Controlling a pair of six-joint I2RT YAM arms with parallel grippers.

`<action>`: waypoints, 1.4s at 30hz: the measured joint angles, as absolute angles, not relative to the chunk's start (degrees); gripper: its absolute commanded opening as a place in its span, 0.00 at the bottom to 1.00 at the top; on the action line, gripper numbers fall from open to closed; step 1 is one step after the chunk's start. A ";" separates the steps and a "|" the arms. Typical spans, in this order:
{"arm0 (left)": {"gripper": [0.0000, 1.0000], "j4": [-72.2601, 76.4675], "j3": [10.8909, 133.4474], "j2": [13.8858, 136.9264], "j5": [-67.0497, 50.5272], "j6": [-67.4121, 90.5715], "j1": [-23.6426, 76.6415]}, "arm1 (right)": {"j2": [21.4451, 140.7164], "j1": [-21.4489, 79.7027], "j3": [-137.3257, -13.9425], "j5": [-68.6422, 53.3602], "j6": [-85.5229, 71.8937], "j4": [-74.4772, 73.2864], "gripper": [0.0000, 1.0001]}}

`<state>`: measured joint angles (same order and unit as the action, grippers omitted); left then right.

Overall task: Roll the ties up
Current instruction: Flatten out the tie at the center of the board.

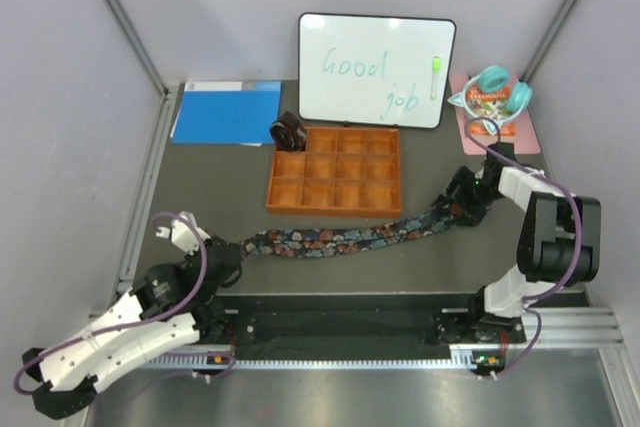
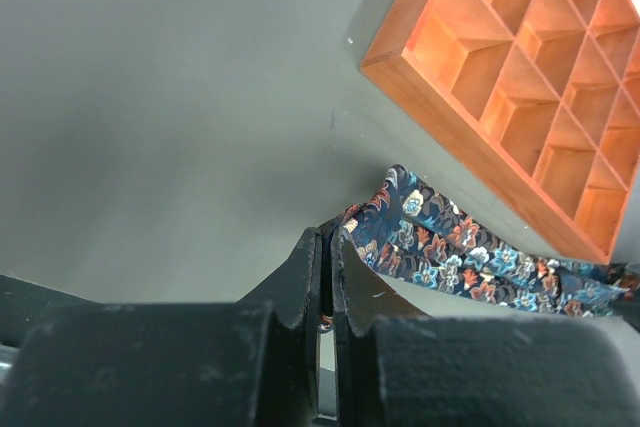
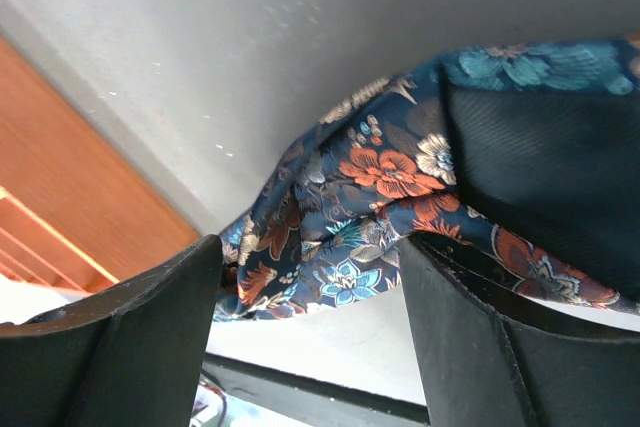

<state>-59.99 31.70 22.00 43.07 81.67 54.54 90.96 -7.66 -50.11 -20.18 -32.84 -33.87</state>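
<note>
Top external view: the floral tie (image 1: 340, 237) lies stretched across the dark table (image 1: 210, 187), just in front of the orange tray (image 1: 335, 169), running from one gripper to the other. The left gripper (image 1: 235, 252) is closed on the tie's left end; the left wrist view shows its jaws pressed together with the fabric bunched at the tips. The right gripper (image 1: 452, 209) sits at the wider right end, and the right wrist view shows its jaws spread apart with the folded cloth between them. A brown tie (image 1: 290, 132), coiled, sits at the tray's far left corner. Behind stand a whiteboard (image 1: 375, 69), a blue folder (image 1: 225, 112) and teal headphones (image 1: 492, 90), with grey walls around.
</note>
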 measured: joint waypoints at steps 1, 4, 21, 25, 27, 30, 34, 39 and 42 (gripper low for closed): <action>0.00 -60.01 31.53 21.98 42.96 81.65 54.54 | 91.20 -7.66 -50.46 -20.69 -32.84 -33.89 0.73; 0.00 -59.99 31.27 21.91 42.87 81.47 54.54 | 91.35 -7.62 -51.46 -21.02 -32.56 -34.09 0.74; 0.00 -59.55 31.27 21.89 42.89 80.77 54.54 | 91.46 -7.60 -53.39 -23.31 -34.59 -31.31 0.73; 0.00 -59.55 31.27 21.89 42.89 80.77 54.54 | 93.23 -7.40 -53.36 -23.27 -35.16 -28.56 0.54; 0.00 -59.55 31.27 21.91 42.89 80.77 54.54 | 94.06 -7.25 -53.34 -23.27 -35.66 -27.11 0.37; 0.00 -59.55 31.27 21.89 42.89 80.75 54.54 | 94.98 -7.25 -53.34 -23.33 -36.03 -25.23 0.21; 0.00 -59.55 31.27 21.89 42.89 80.75 54.54 | 96.14 -7.22 -53.34 -23.75 -36.34 -24.08 0.00; 0.00 -59.53 31.27 21.89 42.89 80.73 54.54 | 96.64 -7.22 -53.36 -24.16 -35.97 -23.97 0.00; 0.00 -59.53 31.24 21.89 42.89 80.62 54.54 | 96.64 -7.18 -53.82 -23.92 -34.85 -25.56 0.00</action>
